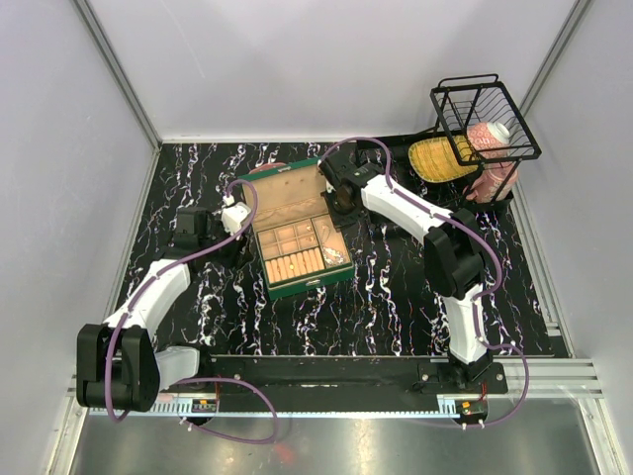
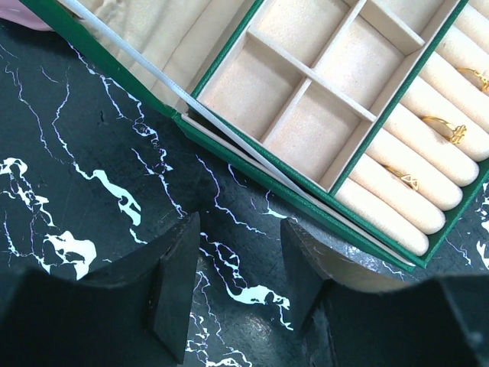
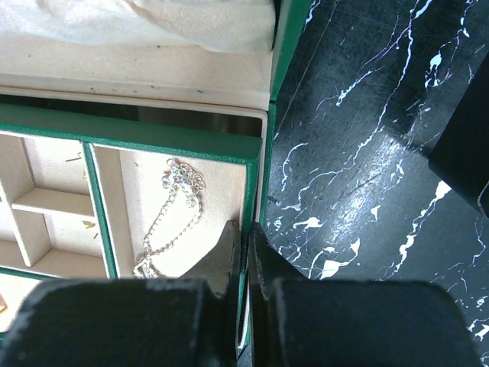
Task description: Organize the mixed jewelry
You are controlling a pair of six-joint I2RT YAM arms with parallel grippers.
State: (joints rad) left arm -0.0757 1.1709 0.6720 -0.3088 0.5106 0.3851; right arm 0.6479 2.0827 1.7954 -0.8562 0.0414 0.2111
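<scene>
One silvery chain (image 3: 172,218) inside green box (image 3: 153,139), beside right pincer (image 3: 246,235)

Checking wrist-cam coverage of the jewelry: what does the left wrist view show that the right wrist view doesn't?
Left wrist only: gold rings slotted between the ring rolls, and the left jaws standing open above the black marbled table.
Right wrist only: a silvery chain lying in a side compartment, and the right jaws shut at the side wall of the green box.
Both: that box's tan divided interior, its green rim, and the marbled table beside it.
</scene>
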